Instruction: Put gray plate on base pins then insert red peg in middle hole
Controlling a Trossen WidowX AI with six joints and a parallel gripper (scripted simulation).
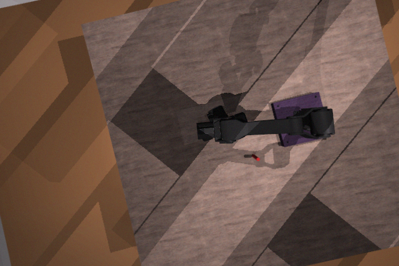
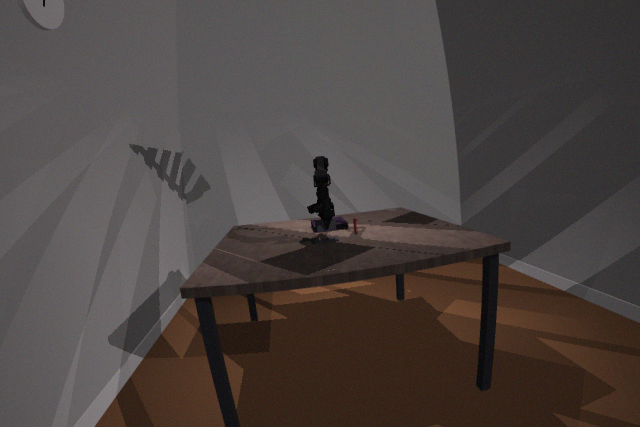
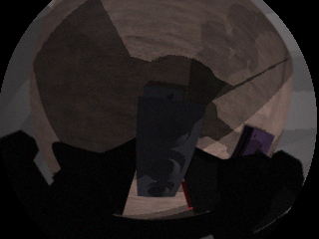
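The gray plate (image 3: 161,119) is held between my fingers and fills the middle of the wrist view, with shadow over it. My gripper (image 3: 159,139) (image 2: 326,220) is shut on it, over the base. The base (image 2: 327,239) lies on the table just below the plate, with a gap between them in the exterior view. In the wrist view only the base's far end (image 3: 163,91) shows past the plate; its pins cannot be made out. The arm hides plate and base in the top view. The red peg (image 1: 255,157) (image 2: 355,226) (image 3: 186,195) stands upright on the table, apart from the gripper.
A purple mounting board (image 1: 290,103) (image 2: 339,222) (image 3: 260,140) lies under the arm's foot. The table (image 1: 180,224) (image 2: 403,259) carries everything, with broad dark shadow patches across it. The arm reaches out from the board over the base.
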